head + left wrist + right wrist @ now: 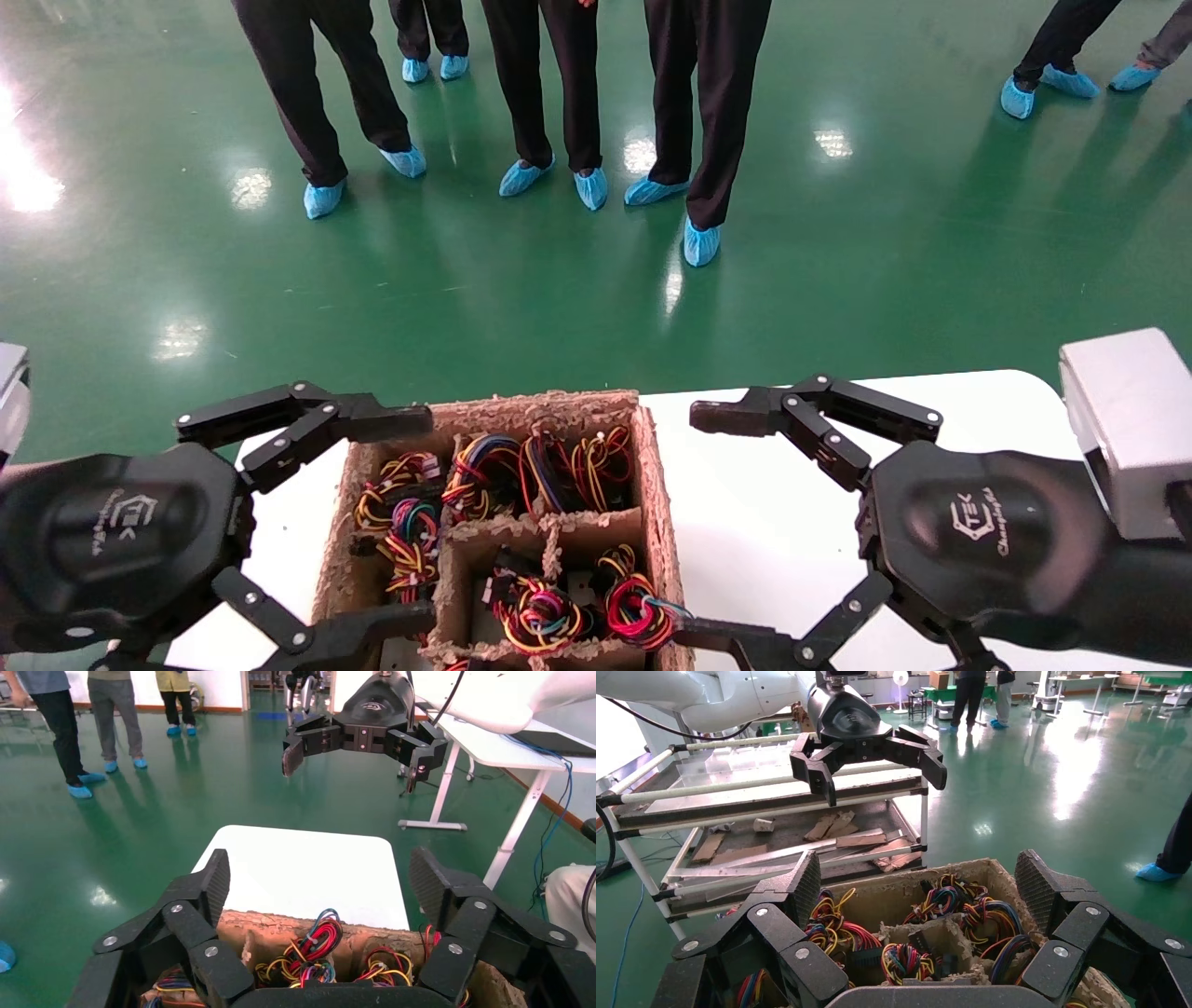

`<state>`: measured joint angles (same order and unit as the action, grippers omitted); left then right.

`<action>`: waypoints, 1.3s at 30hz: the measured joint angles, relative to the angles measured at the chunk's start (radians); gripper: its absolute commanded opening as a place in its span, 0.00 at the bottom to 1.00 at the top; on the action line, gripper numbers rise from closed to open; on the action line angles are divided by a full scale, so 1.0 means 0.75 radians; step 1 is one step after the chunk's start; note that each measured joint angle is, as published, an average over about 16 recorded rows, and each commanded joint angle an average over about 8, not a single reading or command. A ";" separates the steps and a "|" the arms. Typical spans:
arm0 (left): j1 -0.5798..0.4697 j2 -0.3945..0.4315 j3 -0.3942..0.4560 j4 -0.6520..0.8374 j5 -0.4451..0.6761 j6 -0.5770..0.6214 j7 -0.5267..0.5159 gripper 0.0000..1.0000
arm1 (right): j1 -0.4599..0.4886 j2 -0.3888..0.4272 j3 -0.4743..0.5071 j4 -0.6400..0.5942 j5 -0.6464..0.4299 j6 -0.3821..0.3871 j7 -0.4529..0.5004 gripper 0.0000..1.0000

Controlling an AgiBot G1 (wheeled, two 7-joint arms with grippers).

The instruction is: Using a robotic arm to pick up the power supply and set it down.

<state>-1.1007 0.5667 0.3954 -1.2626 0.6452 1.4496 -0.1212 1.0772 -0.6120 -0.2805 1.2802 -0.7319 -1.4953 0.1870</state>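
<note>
Flanking the brown fibre crate [656,485] with fingers spread and empty, left gripper [307,522] and right gripper [736,527] stand about equally near; the power supply [545,610], wires uppermost, sits in a divided compartment between them.

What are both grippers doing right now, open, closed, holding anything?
Left gripper: open, empty, beside the crate.
Right gripper: open, empty, on the crate's other side.

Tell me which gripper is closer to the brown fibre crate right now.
Left, narrowly. The left gripper is open with its fingers straddling the crate at its left wall; the right gripper is open beside the crate's right wall over the white table.
</note>
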 measured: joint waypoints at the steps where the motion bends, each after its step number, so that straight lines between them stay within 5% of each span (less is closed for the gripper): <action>1: 0.000 0.000 0.000 0.000 0.000 0.000 0.000 0.00 | 0.000 0.000 0.000 0.000 0.000 0.000 0.000 1.00; 39: 0.000 0.000 0.000 0.000 0.000 0.000 0.000 0.00 | 0.000 -0.008 -0.011 0.003 -0.026 0.022 0.004 1.00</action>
<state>-1.1007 0.5667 0.3955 -1.2625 0.6451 1.4497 -0.1212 1.0769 -0.6182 -0.2888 1.2828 -0.7510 -1.4785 0.1902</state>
